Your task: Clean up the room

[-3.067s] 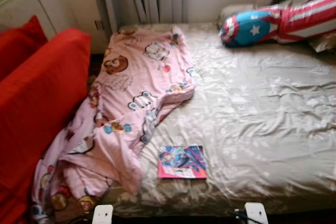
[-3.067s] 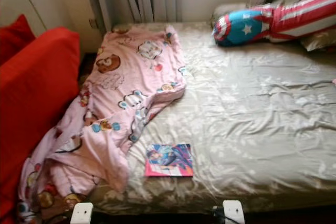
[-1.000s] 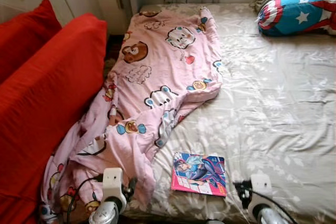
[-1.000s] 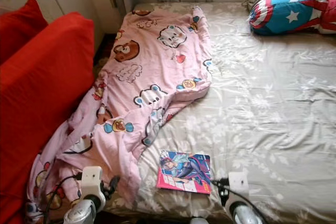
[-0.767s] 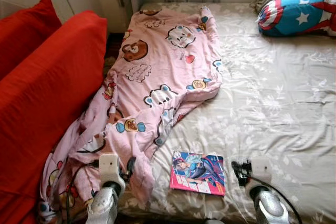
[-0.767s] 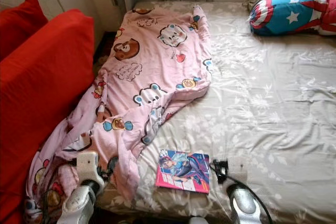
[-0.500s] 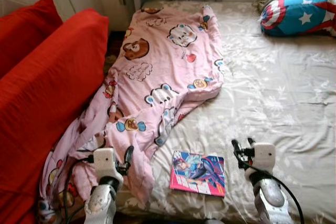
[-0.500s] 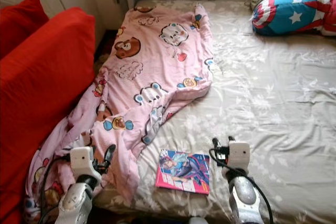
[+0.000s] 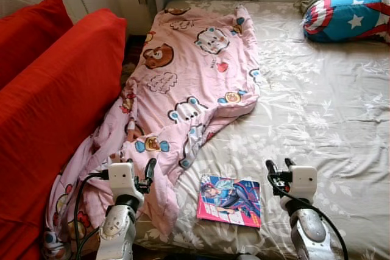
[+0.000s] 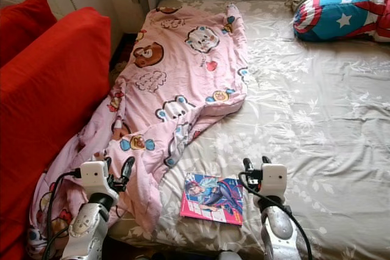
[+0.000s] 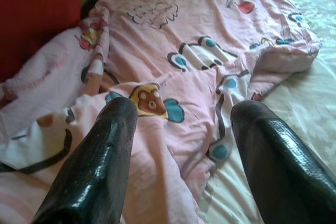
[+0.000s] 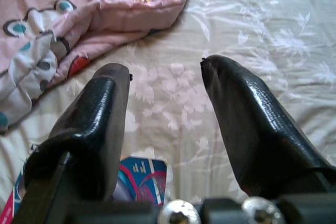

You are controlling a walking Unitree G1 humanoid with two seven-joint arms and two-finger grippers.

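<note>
**Soft cloth, one glossy cover**

The bed sheet (image 9: 317, 108) is a satiny beige cloth with a faint sheen and a pale floral print, creased. The pink blanket (image 9: 189, 89) on its left looks like soft matt cotton, rumpled. The book (image 9: 230, 200) at the near edge has a glossy paper cover. The red cushions (image 9: 55, 108) are matt, ribbed fabric. The fingers (image 12: 252, 124) look like grainy, shiny black plastic.

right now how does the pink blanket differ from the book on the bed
The pink blanket is large, soft and crumpled, its near end spilling off the bed's left edge; the book is small, flat and rigid, lying wholly on the sheet. The blanket is pale pink with cartoon prints; the book's cover is blue and magenta. Both lie untouched, with neither gripper holding them.
</note>
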